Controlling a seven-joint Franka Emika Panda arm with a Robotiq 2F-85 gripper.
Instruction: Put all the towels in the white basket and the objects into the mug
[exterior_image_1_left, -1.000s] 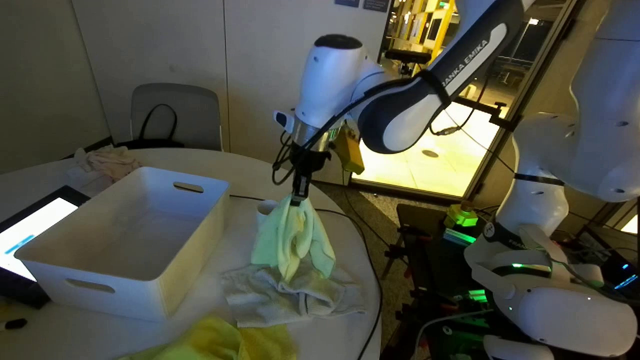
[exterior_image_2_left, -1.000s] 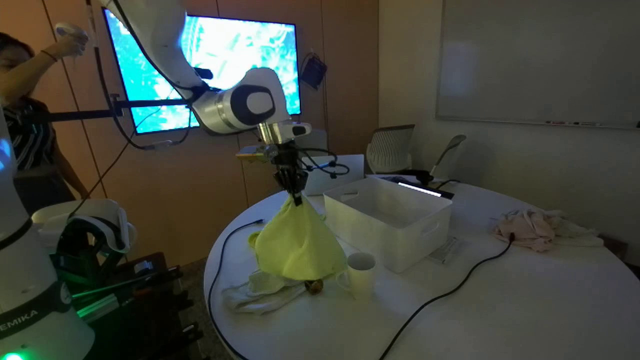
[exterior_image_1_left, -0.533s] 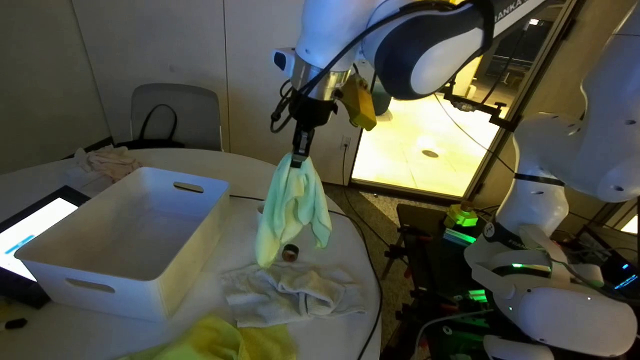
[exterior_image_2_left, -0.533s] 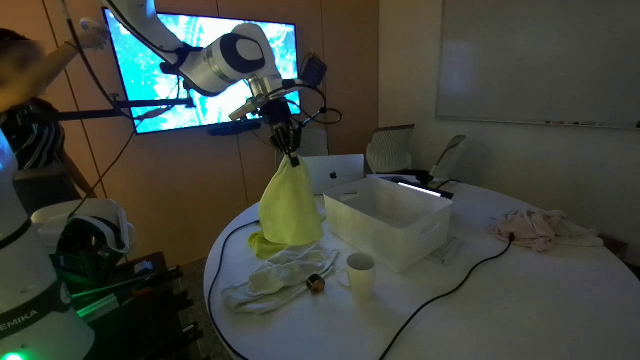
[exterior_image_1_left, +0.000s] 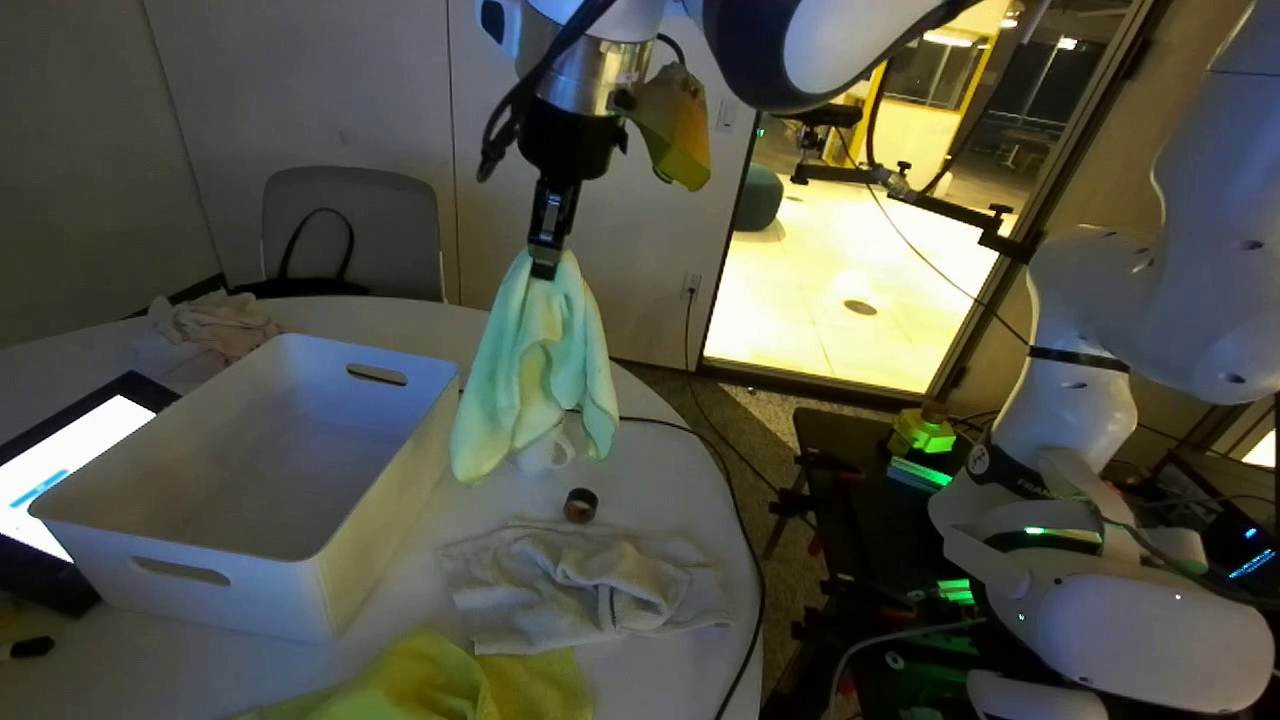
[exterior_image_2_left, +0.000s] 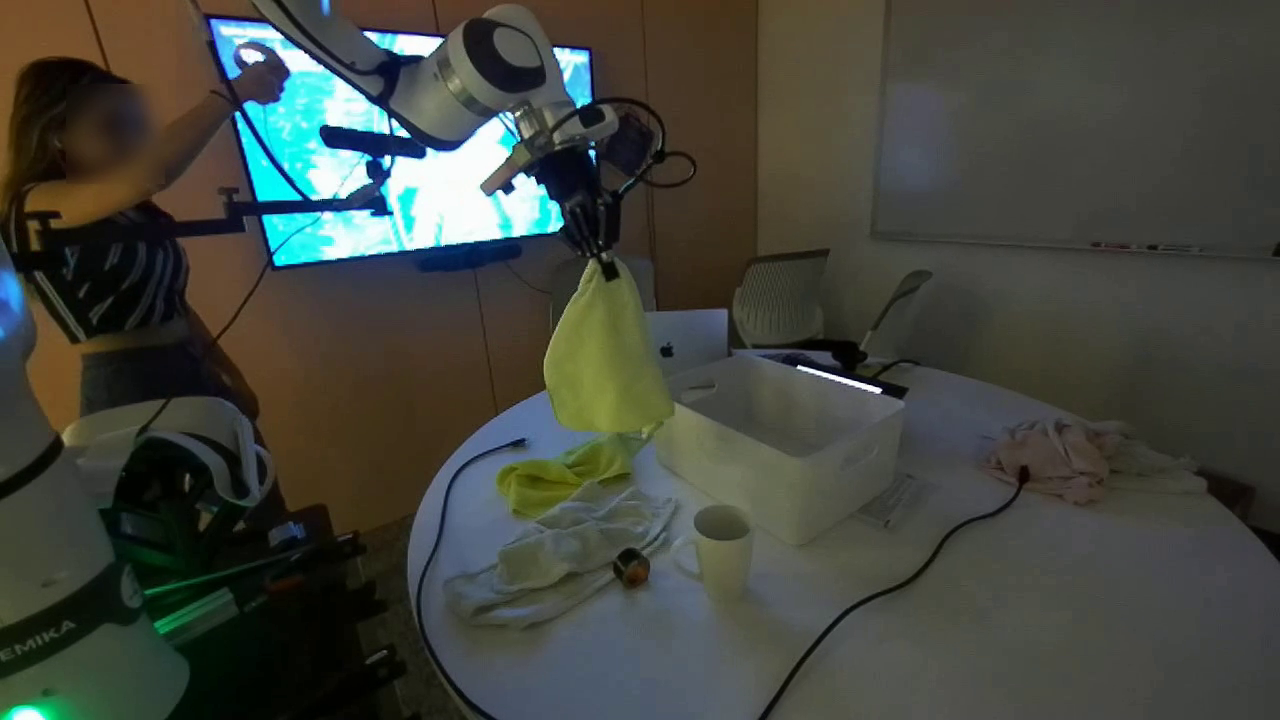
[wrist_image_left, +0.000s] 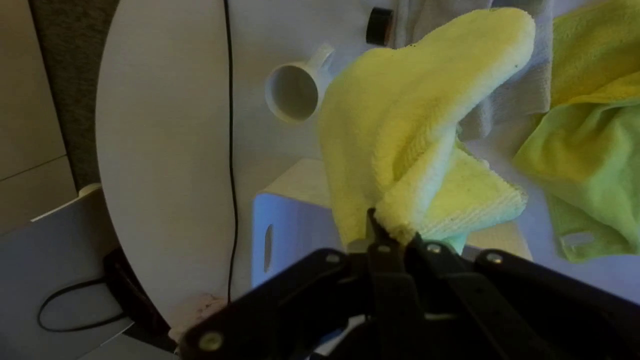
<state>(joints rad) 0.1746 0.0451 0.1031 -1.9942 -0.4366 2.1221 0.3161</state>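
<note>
Tabletop (wrist_image_left: 170, 125): mug (wrist_image_left: 295, 91) interior, wrist view.

1. Round white table (exterior_image_2_left: 980, 640) before me, bearing:
2. White rectangular plastic basket (exterior_image_1_left: 250, 610)
3. White handled mug (exterior_image_2_left: 725, 555), upright
4. Rumpled off-white towel (exterior_image_1_left: 570, 600)
5. Bright yellow towel (exterior_image_2_left: 560, 480)
6. Small dark cylinder (exterior_image_2_left: 631, 568)
7. Black cable (wrist_image_left: 231, 115)
8. Pinkish cloth heap (exterior_image_2_left: 1065, 460)
</note>
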